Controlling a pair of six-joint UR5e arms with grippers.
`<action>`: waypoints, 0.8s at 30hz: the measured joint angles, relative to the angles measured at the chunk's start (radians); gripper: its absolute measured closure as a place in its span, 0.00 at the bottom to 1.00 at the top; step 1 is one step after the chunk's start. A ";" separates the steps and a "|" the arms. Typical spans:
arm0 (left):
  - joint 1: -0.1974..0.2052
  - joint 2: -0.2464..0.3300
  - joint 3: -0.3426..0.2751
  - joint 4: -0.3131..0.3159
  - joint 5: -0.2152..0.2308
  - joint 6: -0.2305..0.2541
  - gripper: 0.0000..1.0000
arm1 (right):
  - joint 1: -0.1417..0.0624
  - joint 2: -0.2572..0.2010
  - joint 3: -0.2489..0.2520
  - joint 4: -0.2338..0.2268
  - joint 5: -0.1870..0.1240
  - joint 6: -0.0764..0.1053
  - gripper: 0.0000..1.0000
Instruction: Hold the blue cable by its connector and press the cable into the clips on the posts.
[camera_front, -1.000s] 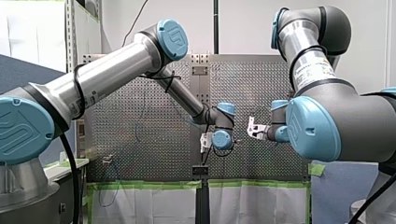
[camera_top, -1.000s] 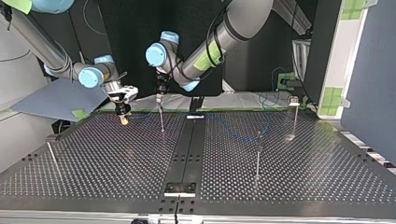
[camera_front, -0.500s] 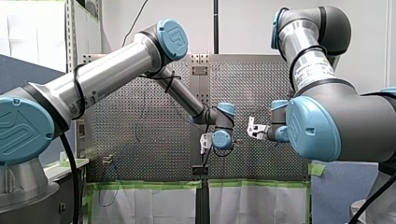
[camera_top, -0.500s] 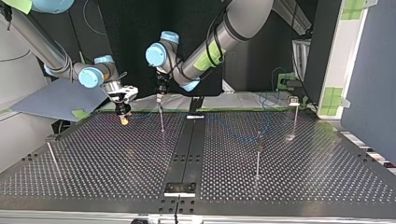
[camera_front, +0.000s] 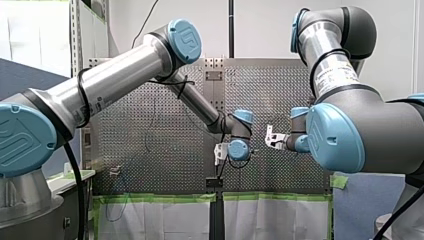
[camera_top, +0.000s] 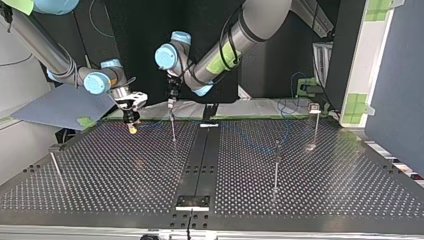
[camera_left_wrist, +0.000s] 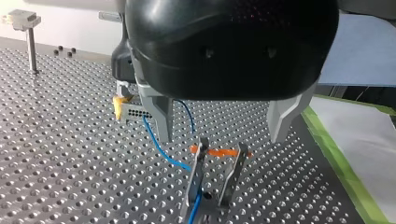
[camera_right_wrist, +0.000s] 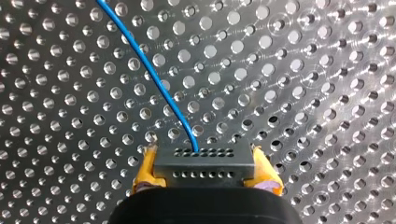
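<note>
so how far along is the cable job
Done: my right tool is shut on the connector, the blue cable trailing from it. In hand: my left tool hangs open over a clip, the cable running between its prongs; whether it is seated I cannot tell. Left: likely the other posts, too small to judge.

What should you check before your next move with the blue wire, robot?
1. Dark grey connector block pinched between my right gripper's yellow pads: ok.
2. Thin blue cable leaves the connector in one piece: ok.
3. My left gripper open above the metal two-pronged clip: ok.
4. Cable runs to the clip's prongs: ok.
5. Cable pressed fully down into the clip: cannot tell.
</note>
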 joint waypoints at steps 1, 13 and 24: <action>-0.003 0.005 -0.006 0.005 -0.007 -0.001 0.00 | -0.001 0.000 0.000 0.001 0.000 0.000 1.00; -0.024 0.106 -0.109 0.105 -0.056 -0.081 0.00 | -0.007 0.000 0.000 0.015 -0.001 0.000 1.00; -0.050 0.209 -0.212 0.209 -0.096 -0.184 0.00 | -0.010 0.001 0.001 0.022 0.001 0.000 1.00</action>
